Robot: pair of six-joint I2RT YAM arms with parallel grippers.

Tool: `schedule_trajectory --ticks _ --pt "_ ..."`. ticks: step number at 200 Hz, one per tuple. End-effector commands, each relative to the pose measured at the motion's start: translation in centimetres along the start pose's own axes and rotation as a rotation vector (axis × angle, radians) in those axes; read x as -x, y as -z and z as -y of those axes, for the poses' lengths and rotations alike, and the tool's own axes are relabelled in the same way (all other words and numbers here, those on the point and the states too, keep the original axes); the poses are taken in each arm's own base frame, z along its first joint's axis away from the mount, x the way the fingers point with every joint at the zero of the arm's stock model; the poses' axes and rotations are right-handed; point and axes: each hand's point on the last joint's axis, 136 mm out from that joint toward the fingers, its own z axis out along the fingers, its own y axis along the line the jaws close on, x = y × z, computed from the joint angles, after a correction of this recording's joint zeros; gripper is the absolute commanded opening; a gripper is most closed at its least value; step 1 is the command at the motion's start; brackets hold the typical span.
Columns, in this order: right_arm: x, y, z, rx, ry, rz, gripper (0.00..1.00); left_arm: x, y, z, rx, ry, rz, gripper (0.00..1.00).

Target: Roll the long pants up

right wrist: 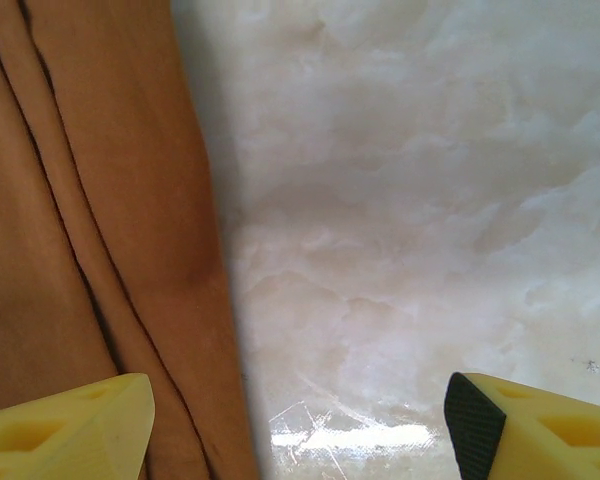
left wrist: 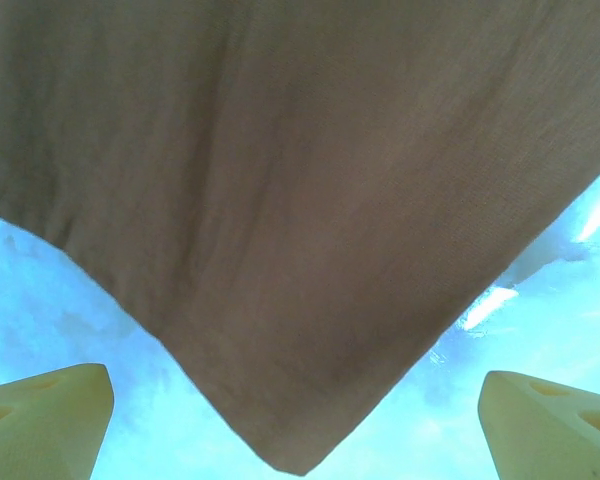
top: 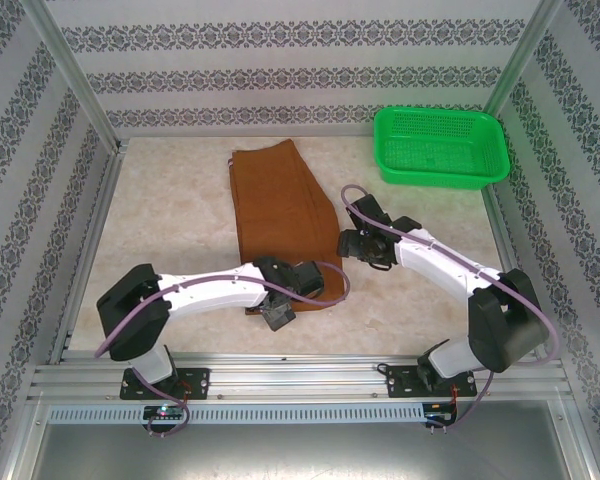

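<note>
Long pants [top: 280, 215] lie flat on the tabletop [top: 180, 220], folded into a long strip. Left end effector [top: 278, 314] is at the strip's near end, fingers [left wrist: 40, 420] spread wide and gripping nothing; a fabric corner points in between them from ahead. Right end effector [top: 352, 246] is spread too, and empty. The pants edge runs along its left side, left finger [right wrist: 70, 430] over fabric, bare tabletop ahead. Green basket [top: 440, 147] is well beyond it, off to the right.

the long pants [top: 278, 215] lay on the worktop [top: 180, 230] (slightly aslant), the basket [top: 435, 150] behind to their right; left fingers [left wrist: 45, 420] at their near end, right fingers [right wrist: 70, 430] beside their right edge.
</note>
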Motion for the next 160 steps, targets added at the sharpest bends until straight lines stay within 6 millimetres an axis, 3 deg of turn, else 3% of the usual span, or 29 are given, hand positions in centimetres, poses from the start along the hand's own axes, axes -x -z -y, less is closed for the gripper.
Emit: schedule_trajectory --ticks 1,69,160 --pt "0.0 0.2 0.3 0.019 -0.035 0.009 0.78 0.1 -0.6 -0.1 -0.023 -0.05 -0.032 0.94" --pt "-0.2 -0.6 0.7 0.001 -0.05 -0.013 0.78 -0.3 -3.1 1.0 -0.106 -0.063 -0.089 0.89" --pt "0.1 -1.2 -0.2 0.026 -0.046 -0.032 0.78 1.5 -4.8 -0.7 -0.114 0.031 -0.091 0.77"
